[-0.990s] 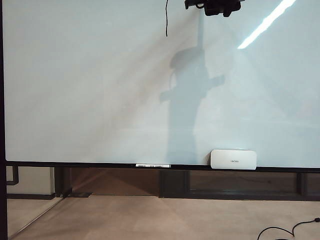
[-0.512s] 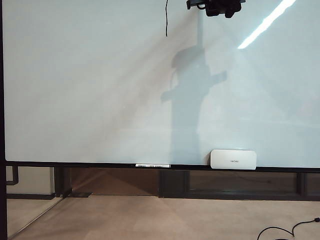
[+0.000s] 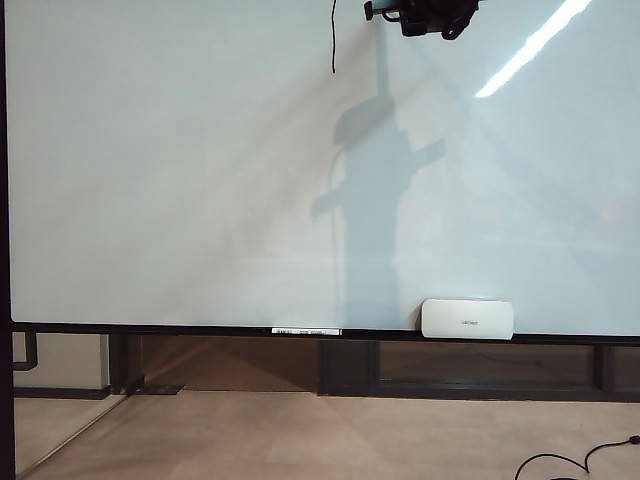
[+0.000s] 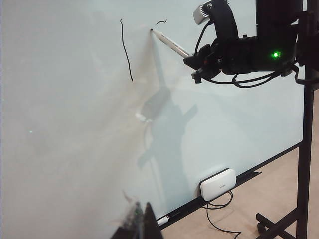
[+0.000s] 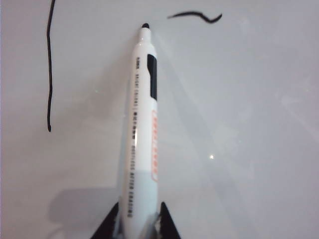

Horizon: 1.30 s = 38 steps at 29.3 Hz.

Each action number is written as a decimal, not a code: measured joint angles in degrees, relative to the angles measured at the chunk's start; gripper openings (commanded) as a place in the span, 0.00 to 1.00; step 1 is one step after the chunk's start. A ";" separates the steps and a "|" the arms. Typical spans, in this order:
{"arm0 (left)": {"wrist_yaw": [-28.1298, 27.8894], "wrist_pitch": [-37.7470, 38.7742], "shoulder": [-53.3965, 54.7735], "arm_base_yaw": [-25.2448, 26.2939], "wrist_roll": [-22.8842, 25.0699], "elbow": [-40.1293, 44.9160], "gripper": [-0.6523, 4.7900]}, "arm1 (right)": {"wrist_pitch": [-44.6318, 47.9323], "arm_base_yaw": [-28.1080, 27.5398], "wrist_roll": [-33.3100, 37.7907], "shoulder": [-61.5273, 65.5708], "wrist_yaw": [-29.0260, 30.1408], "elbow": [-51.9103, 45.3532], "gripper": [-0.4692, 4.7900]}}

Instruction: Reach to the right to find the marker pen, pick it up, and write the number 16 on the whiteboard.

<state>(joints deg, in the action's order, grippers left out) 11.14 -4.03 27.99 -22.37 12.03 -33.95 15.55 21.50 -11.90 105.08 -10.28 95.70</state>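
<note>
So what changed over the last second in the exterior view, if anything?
The right hand at the board's top edge shifted slightly left and tilted, and its shadow on the whiteboard moved with it. It holds the marker pen throughout. The vertical stroke, the eraser on the ledge and the left hand stayed as they were.

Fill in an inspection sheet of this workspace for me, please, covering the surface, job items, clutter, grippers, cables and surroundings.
Surface: whiteboard, glossy, black frame.
Job's things: marker pen, tip near the board; vertical stroke drawn; short wavy stroke beside it; 16 unfinished.
Clutter: white eraser on the bottom ledge.
Grippers: right gripper shut on the marker pen, high at the board; left gripper slightly lower, away from the board, shut and empty.
Cables: black cable on the floor.
Surroundings: tan floor, black stand post.
</note>
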 measured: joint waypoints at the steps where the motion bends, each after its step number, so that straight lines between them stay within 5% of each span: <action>1: 0.00 -0.02 0.00 0.00 0.00 0.00 0.11 | 0.00 0.00 0.00 0.07 0.00 0.00 0.08; 25: -0.87 0.00 0.02 0.00 0.00 0.00 0.11 | 2.56 0.04 0.00 0.09 -2.80 -0.07 0.08; 38: -0.92 0.00 0.02 0.00 0.00 0.00 0.11 | 2.45 -0.59 0.00 1.31 1.20 -0.04 0.08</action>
<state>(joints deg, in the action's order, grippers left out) 10.22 -4.03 28.01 -22.37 12.03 -33.95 18.00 20.91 -11.90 106.39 -9.08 95.66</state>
